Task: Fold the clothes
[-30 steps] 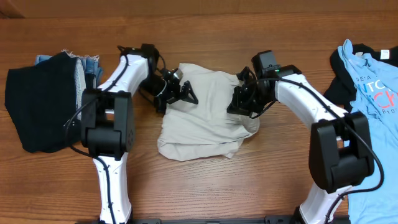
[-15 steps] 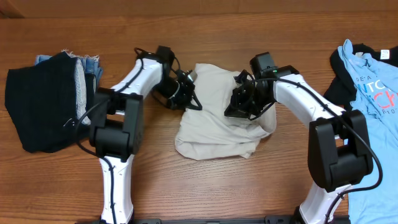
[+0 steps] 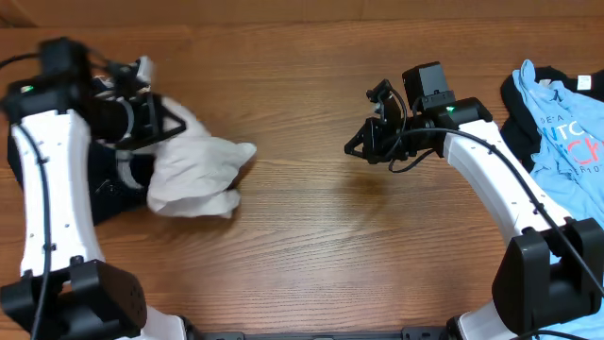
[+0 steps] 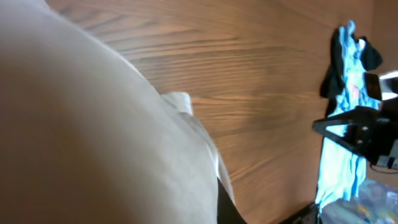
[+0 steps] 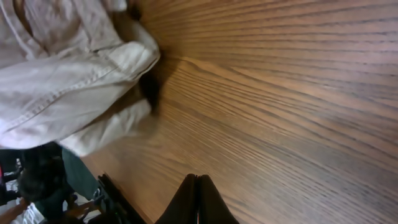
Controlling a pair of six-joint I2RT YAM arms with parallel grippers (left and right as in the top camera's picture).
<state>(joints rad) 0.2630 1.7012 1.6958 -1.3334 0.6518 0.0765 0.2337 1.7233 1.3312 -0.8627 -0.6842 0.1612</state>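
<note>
Spanning the overhead view, the wooden table (image 3: 311, 246) lies beneath the beige shorts (image 3: 193, 170) hanging at nine o'clock, partly over a black garment (image 3: 106, 194), with a light blue shirt (image 3: 566, 123) at three o'clock. The left gripper (image 3: 159, 121) is clamped on the shorts at ten o'clock; the right gripper (image 3: 357, 148), fingers pressed together and empty, hovers toward two o'clock

Matt beige cloth shorts (image 3: 193, 175), smooth grained wood table (image 3: 311, 236)

Overhead straight down; wrist views low, close, both catching shorts (image 3: 198, 170).
</note>
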